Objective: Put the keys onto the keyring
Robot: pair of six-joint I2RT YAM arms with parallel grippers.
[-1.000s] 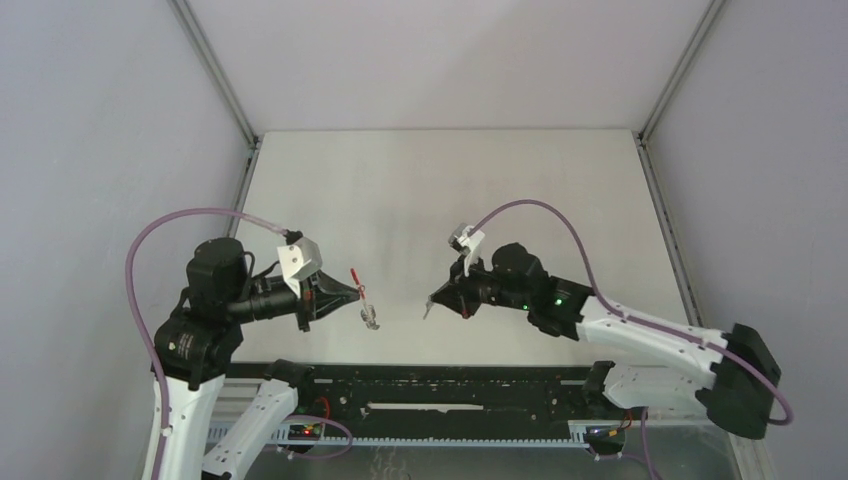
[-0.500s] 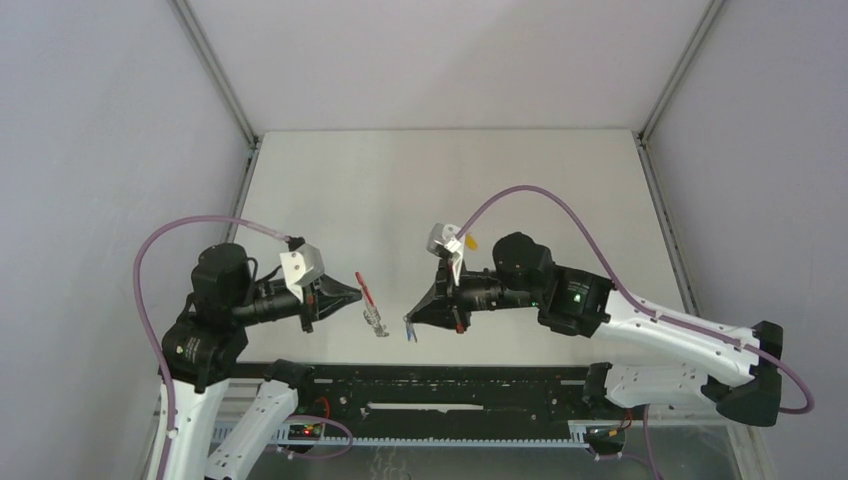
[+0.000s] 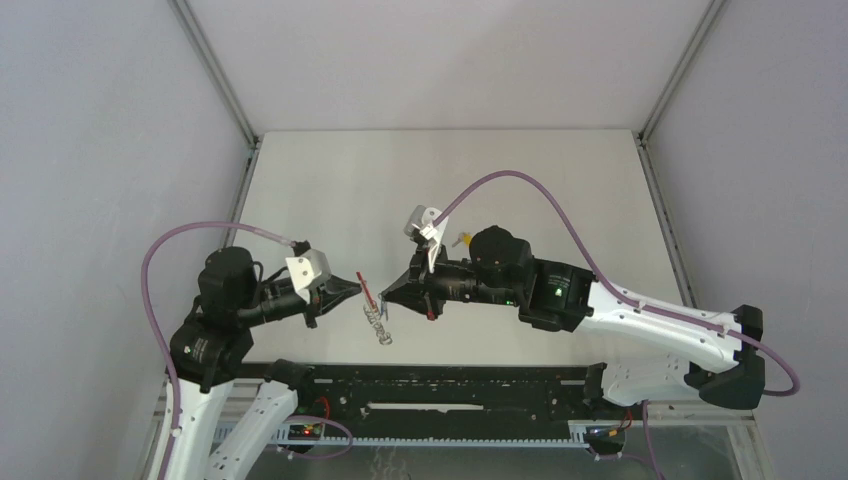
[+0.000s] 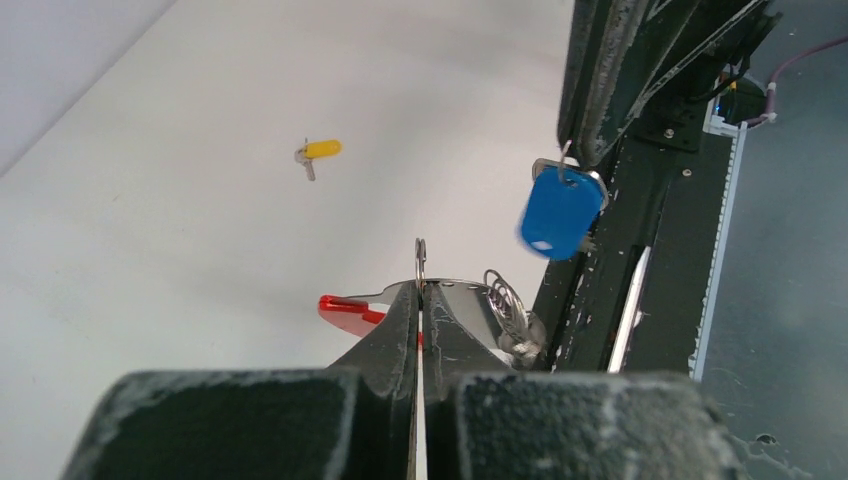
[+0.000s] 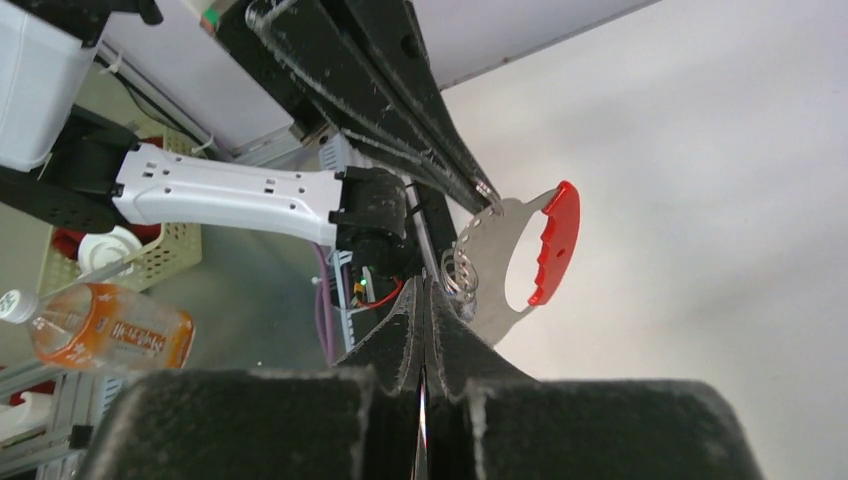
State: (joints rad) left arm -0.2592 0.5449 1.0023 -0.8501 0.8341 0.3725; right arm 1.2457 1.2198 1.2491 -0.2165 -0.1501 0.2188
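At centre-front, red-edged metal keyring (image 5: 487, 232)

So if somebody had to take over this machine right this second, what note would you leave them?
The left gripper is shut on the keyring, holding it up off the table.
The right gripper is shut on the blue key, close beside the keyring's wire loops.
The yellow key lies alone on the table, away from both grippers.
Done: keyring and blue key are each in a grip and close together.
Left: thread the blue key on (it does not look threaded yet), then fetch and thread the yellow key.
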